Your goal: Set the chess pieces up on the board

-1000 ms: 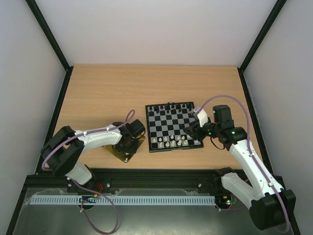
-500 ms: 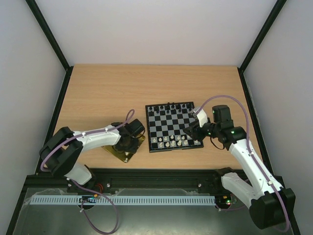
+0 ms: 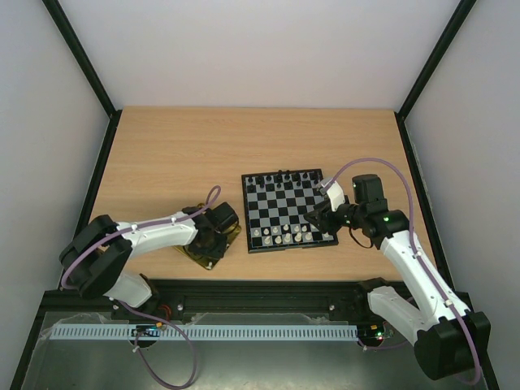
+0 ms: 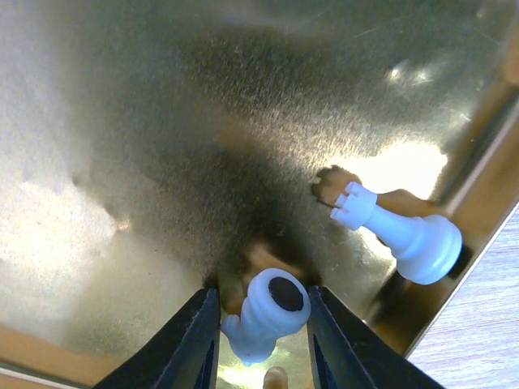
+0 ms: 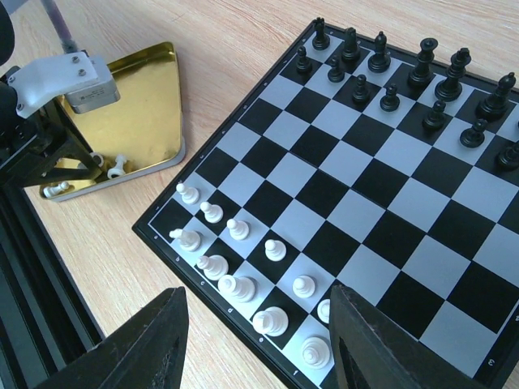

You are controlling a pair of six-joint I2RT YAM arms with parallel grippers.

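Wooden surface (image 3: 179, 146), gold tray (image 4: 122, 121): left tool (image 4: 261, 293) pinches a toppled white chessman (image 4: 272, 312), base towards the wrist, the board (image 3: 280, 210) lying rightward; right tool (image 5: 261, 290) hangs spread.

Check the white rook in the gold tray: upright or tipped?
Tipped: the rook lies on its side in the tray, base toward the rim.

white arms (image 3: 154, 231), black joints (image 3: 367, 188), purple cables (image 3: 370, 159)

The tray (image 5: 146, 101) is gold, the chess pieces (image 5: 237, 229) white
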